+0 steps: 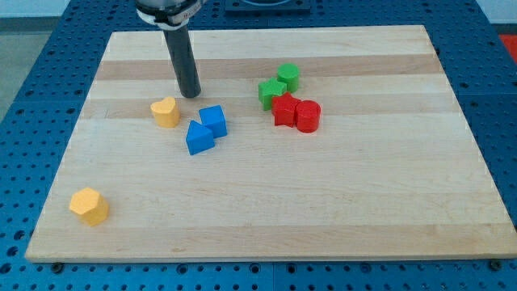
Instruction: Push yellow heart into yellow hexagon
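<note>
Bench [339, 210]: a pale wooden board on a blue perforated base carried every block; its lower right part lay bare.
Rod [182, 56]: it came down from the view's top, upright, ending in my tip [191, 94], which rested on the board just up and to the right of the heart, near it but seemingly not touching.
Pincer: there was none on this arm, so nothing could be said of wide, narrow or holding; the rod only pushed.
Red pair [296, 111]: two red blocks touched each other, right of centre, well out of the likely path.
Green pair [279, 85]: two green blocks sat just above the reds, one touching them.
Blue pair [205, 129]: two blue blocks touched, just right of the heart.
Hexagon [89, 206]: yellow, near the lower left corner, well apart from the rest.
Heart [166, 111]: yellow, left of centre, well apart from the hexagon.
Judgement: my tip stood on the heart's far side from the hexagon, probably so that a stroke down and left would drive it there.
</note>
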Tool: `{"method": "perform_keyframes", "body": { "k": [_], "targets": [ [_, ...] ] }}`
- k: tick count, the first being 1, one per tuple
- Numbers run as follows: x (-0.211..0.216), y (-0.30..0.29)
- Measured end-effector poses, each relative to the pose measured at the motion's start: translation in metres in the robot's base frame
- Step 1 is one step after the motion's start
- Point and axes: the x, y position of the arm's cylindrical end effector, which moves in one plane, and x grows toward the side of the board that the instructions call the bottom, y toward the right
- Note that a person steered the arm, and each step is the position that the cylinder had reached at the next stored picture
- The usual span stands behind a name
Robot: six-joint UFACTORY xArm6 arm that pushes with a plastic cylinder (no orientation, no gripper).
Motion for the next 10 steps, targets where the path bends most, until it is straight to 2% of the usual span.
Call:
{"method": "perform_keyframes", "body": {
  "k": [1, 3, 4, 6, 10],
  "targets": [
    [0.011, -0.008],
    [0.066, -0.011],
    [0.079, -0.017],
    [0.063, -0.036],
    [0.126, -0.047]
  ]
}}
